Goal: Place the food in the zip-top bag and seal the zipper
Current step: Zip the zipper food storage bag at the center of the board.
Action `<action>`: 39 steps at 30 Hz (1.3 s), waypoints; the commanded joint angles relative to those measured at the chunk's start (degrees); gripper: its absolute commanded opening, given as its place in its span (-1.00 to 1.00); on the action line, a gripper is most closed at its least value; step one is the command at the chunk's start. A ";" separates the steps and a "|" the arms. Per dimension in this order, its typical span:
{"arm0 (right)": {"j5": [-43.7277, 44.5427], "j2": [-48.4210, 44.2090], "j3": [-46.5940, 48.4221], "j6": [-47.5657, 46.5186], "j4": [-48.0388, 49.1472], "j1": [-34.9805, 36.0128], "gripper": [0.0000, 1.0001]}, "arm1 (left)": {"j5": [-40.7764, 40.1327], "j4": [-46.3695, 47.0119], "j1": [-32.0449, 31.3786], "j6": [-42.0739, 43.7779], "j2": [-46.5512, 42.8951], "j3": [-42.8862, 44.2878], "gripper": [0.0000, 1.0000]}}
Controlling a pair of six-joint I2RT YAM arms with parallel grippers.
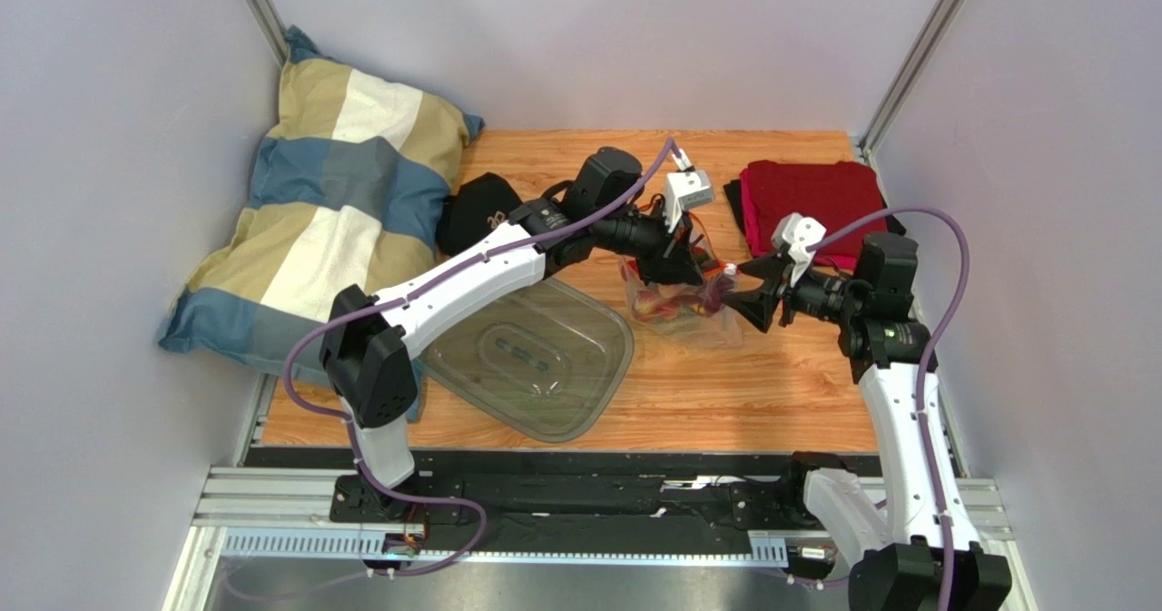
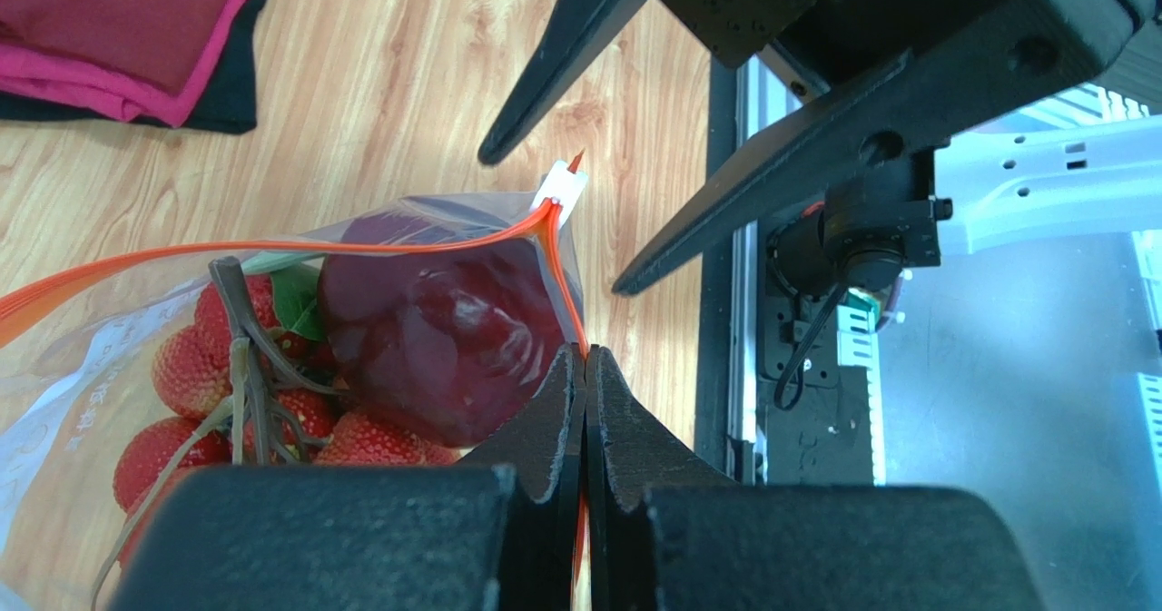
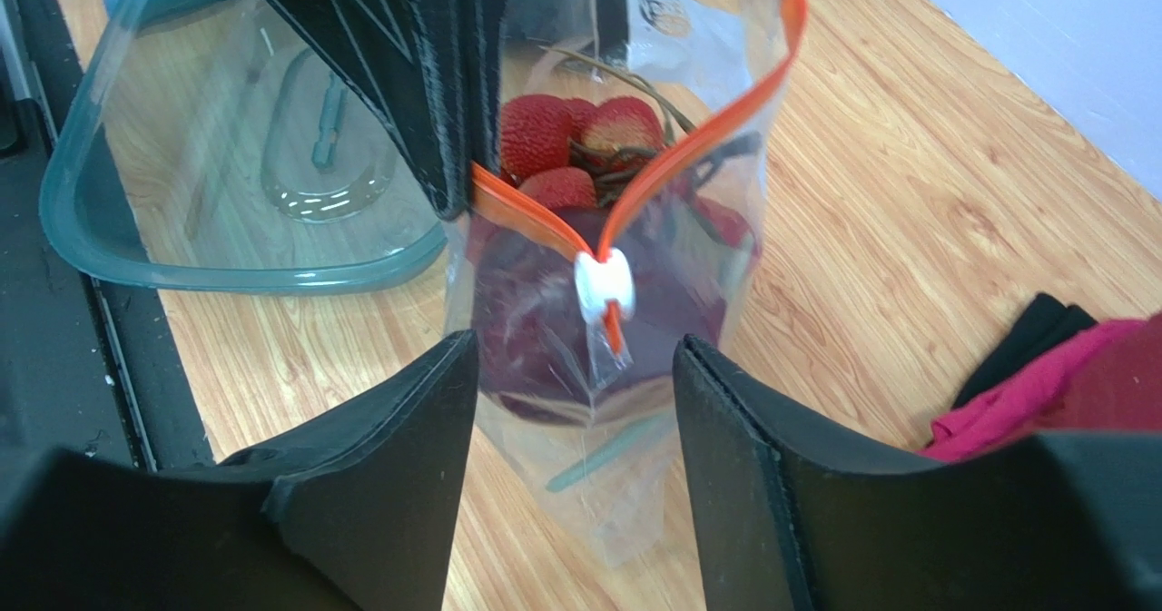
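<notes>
White slider was found centred just ahead of the spread fingers of the right gripper, with the zipper running away from it to where it was pinched by the left gripper, and the zip-top bag was propped on the table between both arms.

The left arm stretched forward and to the right, and the left hand was clamped tight, both fingers pressed together on the zipper. The right arm rose from its base and bent leftward at the wrist. The right hand pointed toward the left hand with its jaws parted and gripping nothing.
</notes>
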 commanded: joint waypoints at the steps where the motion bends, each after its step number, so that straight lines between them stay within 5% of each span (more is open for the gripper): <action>1: 1.71 0.47 0.96 -0.38 4.46 3.01 0.10 | 3.24 3.95 -0.11 -0.74 -0.56 2.74 -1.00; 5: 3.03 0.92 0.96 -1.08 4.46 4.68 -0.22 | 3.94 3.16 -0.11 -0.21 -0.56 2.47 -1.00; 9: 4.26 1.00 1.49 -3.36 2.18 4.86 -1.00 | 4.03 3.25 0.06 -0.03 -1.00 1.95 -1.00; 15: 5.85 0.04 2.10 -7.06 -1.25 4.77 -1.00 | 3.59 5.62 1.38 -1.36 -2.41 -0.07 -1.00; 18: 4.79 -0.31 2.37 -8.46 -2.31 4.77 -1.00 | 4.03 2.64 1.56 5.98 -3.55 0.45 -0.56; 19: 4.53 -0.31 2.46 -8.90 -2.83 4.77 -1.00 | 4.03 1.93 1.56 8.29 -4.16 0.45 -0.25; 25: 2.15 -0.05 3.68 -11.63 -5.56 4.86 -1.00 | 6.92 3.59 1.47 27.62 -8.29 -3.40 0.23; 32: 1.54 1.09 5.79 -13.12 -8.46 4.86 -1.00 | 10.97 1.58 -0.46 40.72 -3.65 0.89 0.08; 39: 2.50 1.09 6.59 -13.74 -9.34 5.47 -1.00 | 9.22 2.62 -3.36 43.31 0.49 3.62 -0.07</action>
